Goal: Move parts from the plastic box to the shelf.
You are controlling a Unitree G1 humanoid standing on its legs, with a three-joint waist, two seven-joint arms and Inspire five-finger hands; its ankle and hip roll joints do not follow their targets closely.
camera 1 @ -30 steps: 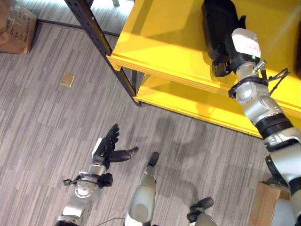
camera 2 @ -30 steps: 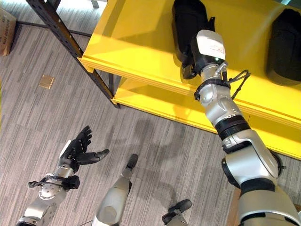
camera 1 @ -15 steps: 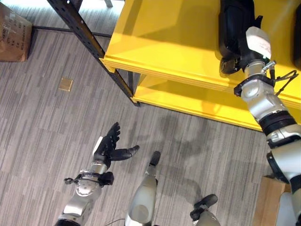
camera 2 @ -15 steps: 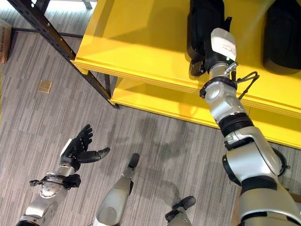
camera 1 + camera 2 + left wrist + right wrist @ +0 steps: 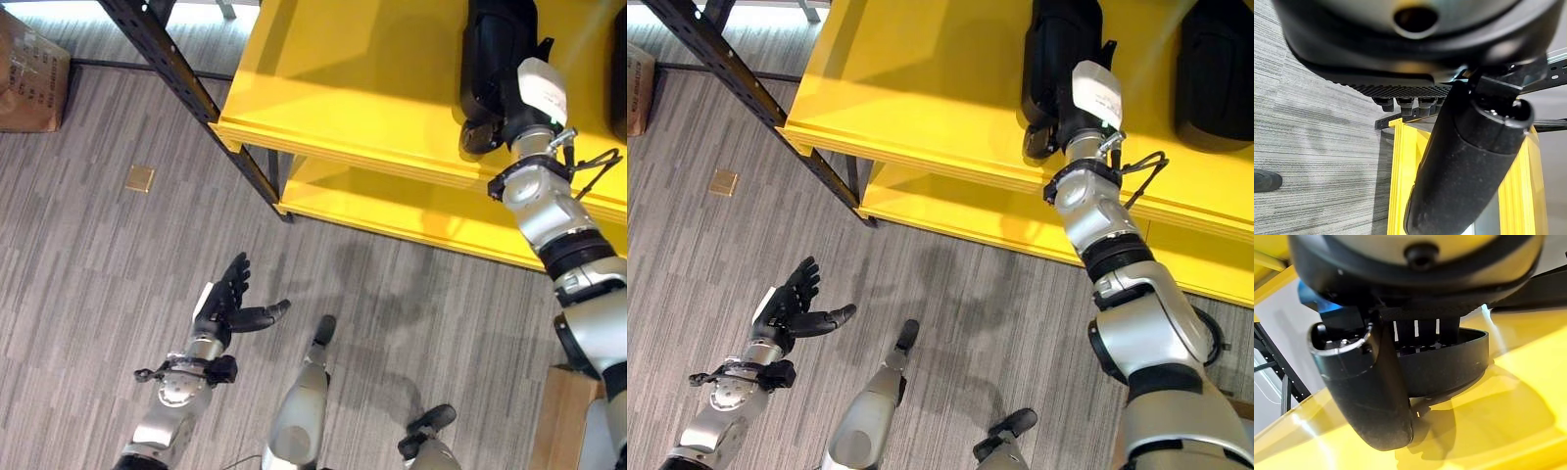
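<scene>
Between the earlier frames and now the whole scene has shifted slightly, so the camera is judged to have moved; the right arm has been moved a little to the right along the yellow shelf (image 5: 353,88), and the left hand is unchanged.

A black part (image 5: 495,59) is seen lying on the upper board of the shelf, with the right hand (image 5: 511,98) at its near end. In the right wrist view the part (image 5: 1449,357) is seen past the thumb (image 5: 1369,391), the fingers reaching onto its rim; it is still gripped. A second black part (image 5: 1213,73) lies further right on the same board, well apart from the first.

One part is thus judged delivered. The left hand (image 5: 227,304) is held over the floor (image 5: 88,255), fingers spread, carrying nothing.

The part appears dark, elongated, rounded and hollow, probably rigid plastic.
</scene>
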